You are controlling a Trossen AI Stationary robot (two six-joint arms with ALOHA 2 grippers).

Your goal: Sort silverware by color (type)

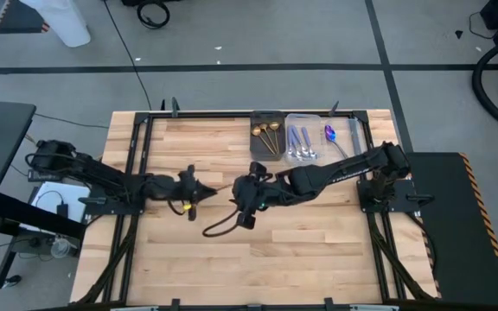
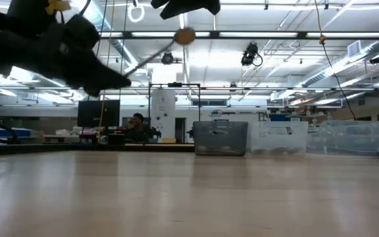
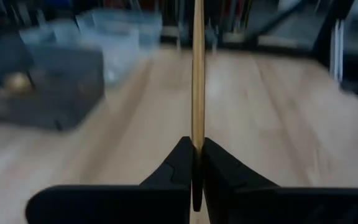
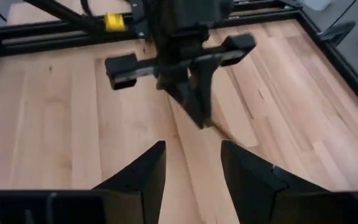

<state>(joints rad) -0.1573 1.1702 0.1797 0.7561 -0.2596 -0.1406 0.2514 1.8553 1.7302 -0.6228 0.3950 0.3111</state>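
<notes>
Between left fingers (image 3: pixel 197 171): gold utensil (image 3: pixel 197 74), pinched tight, handle jutting forward.
Right fingers (image 4: pixel 192 165): partly open, empty, facing it.

Wooden table (image 1: pixel 232 259) — bins (image 1: pixel 268 126) (rear edge).

L gripper (image 1: pixel 207 193) clamped (R gripper (image 1: pixel 242 200) partly open).
</notes>
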